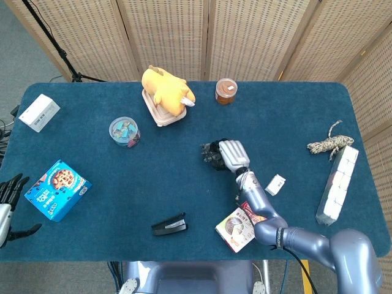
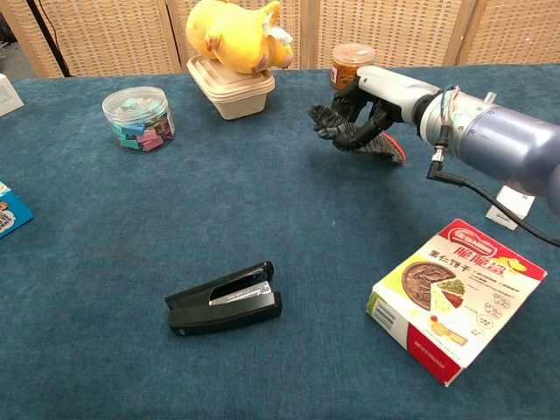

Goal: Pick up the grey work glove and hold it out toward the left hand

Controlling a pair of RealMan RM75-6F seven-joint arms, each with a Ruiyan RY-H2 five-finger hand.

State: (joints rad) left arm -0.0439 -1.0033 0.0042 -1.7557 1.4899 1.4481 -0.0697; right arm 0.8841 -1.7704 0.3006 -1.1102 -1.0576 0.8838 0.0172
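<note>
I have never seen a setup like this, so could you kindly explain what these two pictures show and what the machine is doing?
This is a two-armed robot with human-like hands, steered remotely by a person. One picture looks down from its head, the other looks forward from its chest. On the blue table lie a black stapler, a snack box, a tub of clips, a yellow plush toy on a beige container, a jar, a cookie box, a white box and a coil of rope. The right hand is raised above the table with its fingers around a dark glove with a red edge, apparently the work glove. The left hand waits at the table's edge, holding nothing.
</note>
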